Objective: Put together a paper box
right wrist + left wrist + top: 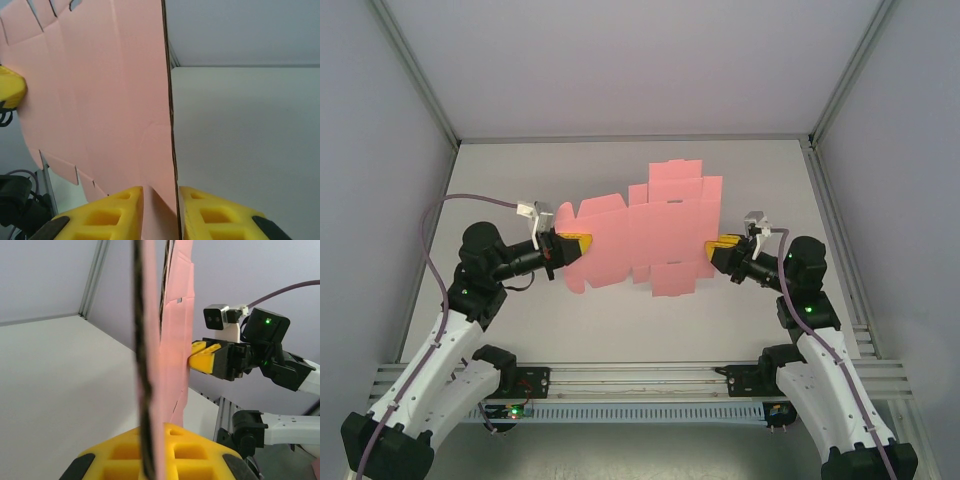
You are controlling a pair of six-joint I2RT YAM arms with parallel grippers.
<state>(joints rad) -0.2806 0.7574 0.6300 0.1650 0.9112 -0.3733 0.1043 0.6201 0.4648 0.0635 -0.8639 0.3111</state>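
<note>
We see the paper box (640, 225) as a flat, unfolded pink cutout with many tabs. It is held in the air over the middle of the surface (620, 325), not touching it. The left arm (485, 265) reaches in over the left part of the surface, and the left jaws are clenched on the cutout's left edge. The right arm (805, 270) comes in over the right part of the surface, and the right jaws are closing around the cutout's right edge. The cutout spans between them, with tabs sticking out toward both the far and near sides of the surface. From the left wrist the paper box (176, 335) is seen edge-on, upright above the surface, and the right arm's yellow fingertips (202, 356) touch its far end. From the right wrist the paper box (100, 90) runs down between two yellow fingertips (117, 212), close against one. We cannot tell whether the other pad touches.
</note>
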